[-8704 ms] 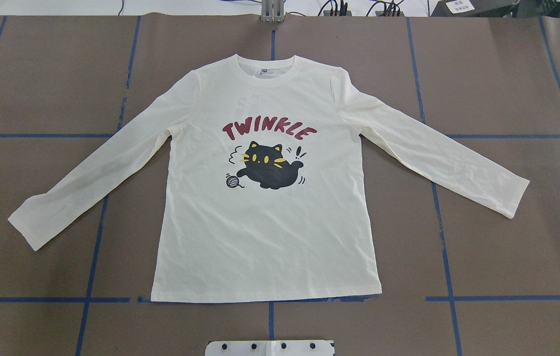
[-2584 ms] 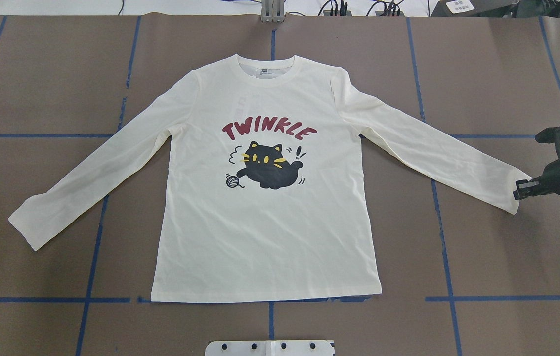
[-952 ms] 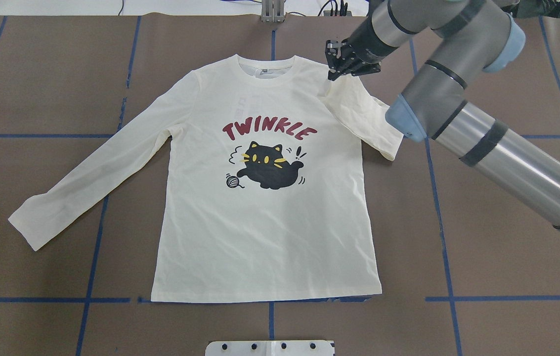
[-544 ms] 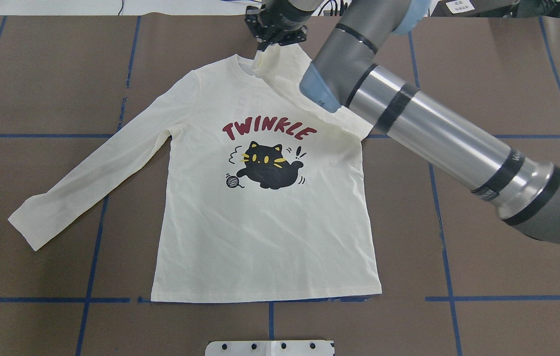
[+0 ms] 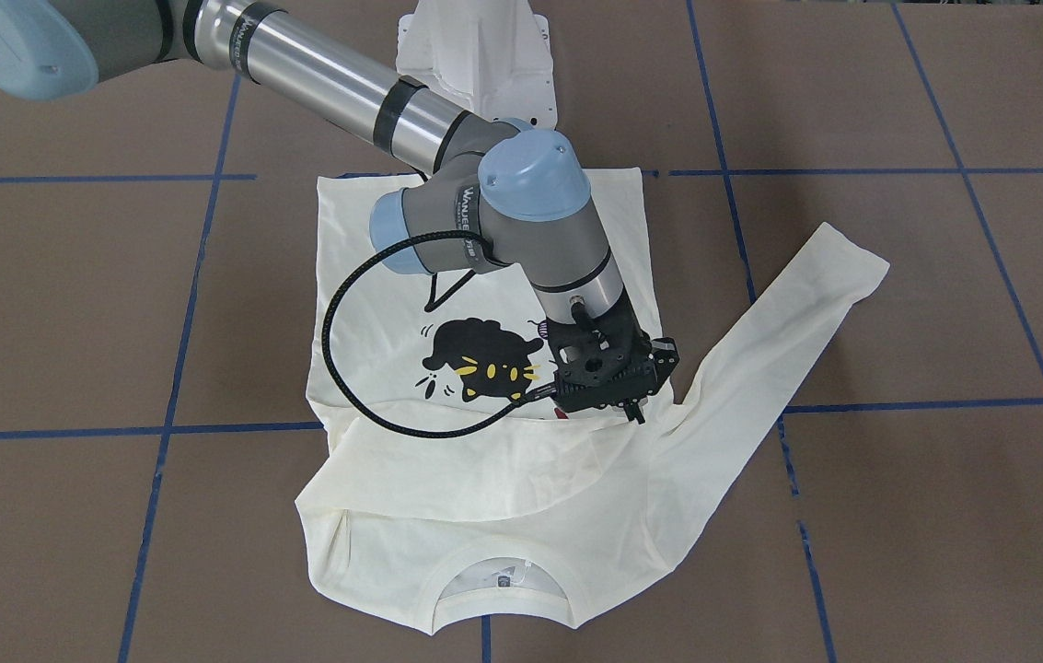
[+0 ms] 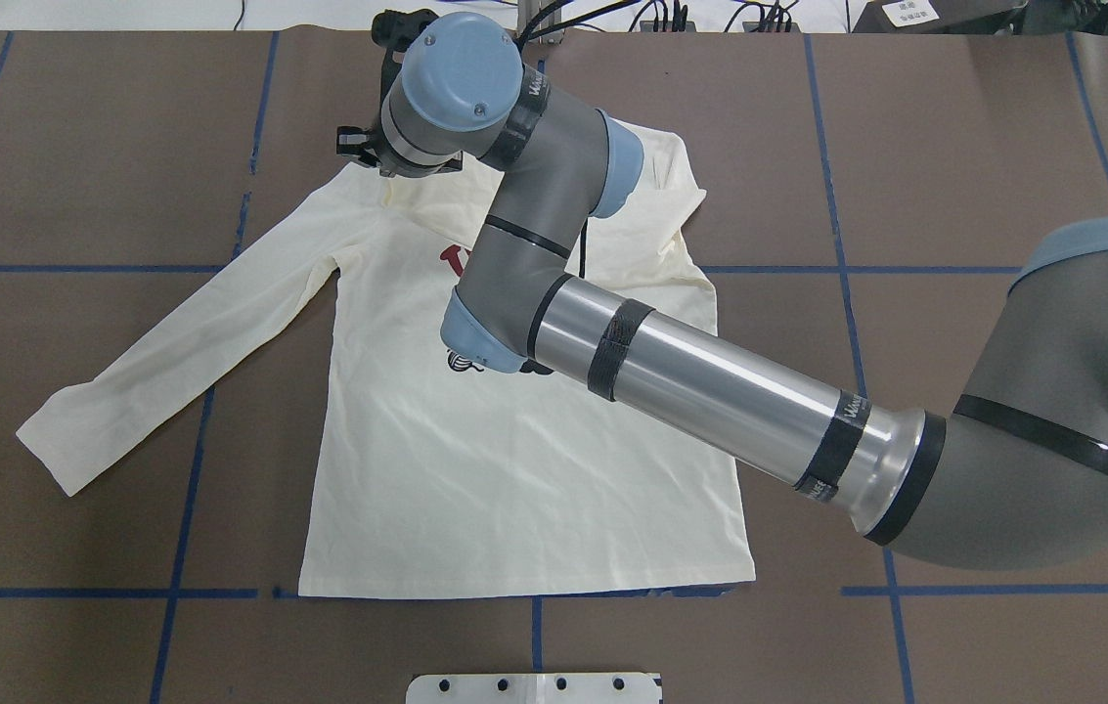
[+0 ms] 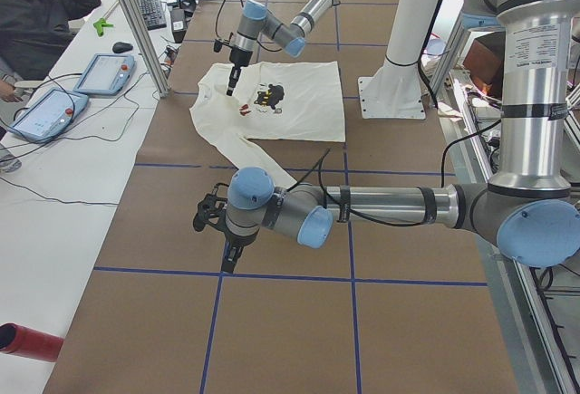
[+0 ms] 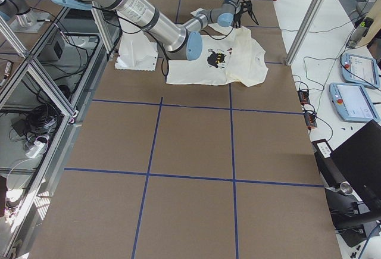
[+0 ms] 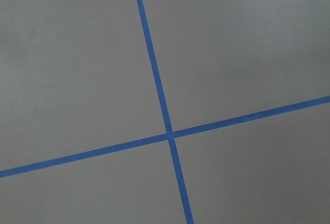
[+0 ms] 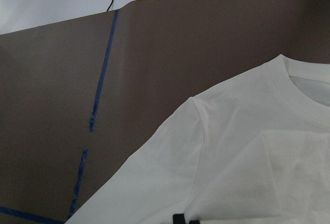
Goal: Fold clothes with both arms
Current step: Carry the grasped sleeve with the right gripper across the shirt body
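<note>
The cream long-sleeved shirt (image 6: 514,489) lies face up on the brown table, collar (image 5: 503,562) away from the robot. My right arm reaches across it. Its gripper (image 5: 633,410) points down at the shirt's right shoulder, shut on the cuff of the left sleeve (image 5: 484,470). That sleeve is folded across the upper chest and covers the lettering. The cat print (image 5: 484,354) still shows. The right sleeve (image 6: 172,352) lies spread out flat. My left gripper (image 7: 228,263) hovers over bare table beyond that sleeve's cuff. I cannot tell whether it is open or shut.
The white pedestal base (image 5: 484,55) stands at the robot's edge of the table, near the shirt's hem. Blue tape lines (image 9: 160,100) grid the tabletop. A seated person (image 7: 45,4) and tablets (image 7: 109,72) are beside the table's far side.
My right gripper has carried the sleeve cuff further left, from the collar to the shirt's right shoulder. The sleeve now drapes across the chest and the arm hides most of the print from above.
</note>
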### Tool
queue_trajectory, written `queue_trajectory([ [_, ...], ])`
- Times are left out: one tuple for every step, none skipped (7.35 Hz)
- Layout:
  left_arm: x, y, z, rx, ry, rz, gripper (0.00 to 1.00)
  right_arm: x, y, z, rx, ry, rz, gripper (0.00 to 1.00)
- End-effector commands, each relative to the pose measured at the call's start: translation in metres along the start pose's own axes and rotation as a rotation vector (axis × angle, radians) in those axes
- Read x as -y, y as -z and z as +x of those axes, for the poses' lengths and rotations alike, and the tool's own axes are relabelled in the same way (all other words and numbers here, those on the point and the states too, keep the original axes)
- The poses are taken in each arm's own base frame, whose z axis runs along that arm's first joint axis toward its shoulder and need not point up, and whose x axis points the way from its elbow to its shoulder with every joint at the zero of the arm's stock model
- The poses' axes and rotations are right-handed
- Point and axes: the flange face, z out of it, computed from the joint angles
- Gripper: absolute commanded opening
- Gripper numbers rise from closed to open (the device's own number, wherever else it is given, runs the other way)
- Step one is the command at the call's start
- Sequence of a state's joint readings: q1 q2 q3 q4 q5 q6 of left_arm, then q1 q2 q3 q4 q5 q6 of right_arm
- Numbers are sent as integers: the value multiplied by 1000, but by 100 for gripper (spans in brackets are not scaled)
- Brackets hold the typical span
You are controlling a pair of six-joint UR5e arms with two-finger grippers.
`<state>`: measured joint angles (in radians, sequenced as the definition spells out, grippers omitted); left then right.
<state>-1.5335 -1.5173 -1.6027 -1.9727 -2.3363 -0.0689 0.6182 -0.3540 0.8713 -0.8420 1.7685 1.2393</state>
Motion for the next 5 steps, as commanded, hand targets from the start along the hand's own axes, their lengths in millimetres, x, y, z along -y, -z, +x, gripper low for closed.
queue_trajectory([
  [0, -1, 0, 0, 0, -2, 100, -4, 3, -7, 88, 16, 37, 0],
  [1, -1, 0, 0, -1, -1, 100, -9, 3, -10, 118, 23, 45, 0],
  [1, 0, 0, 0, -1, -1, 100, -19, 1, -15, 146, 33, 60, 5],
  [1, 0, 0, 0, -1, -1, 100, -38, -4, -28, 154, 36, 94, 99],
  [1, 1, 2, -1, -2, 3, 100, -53, 0, -51, 194, 46, 97, 100],
])
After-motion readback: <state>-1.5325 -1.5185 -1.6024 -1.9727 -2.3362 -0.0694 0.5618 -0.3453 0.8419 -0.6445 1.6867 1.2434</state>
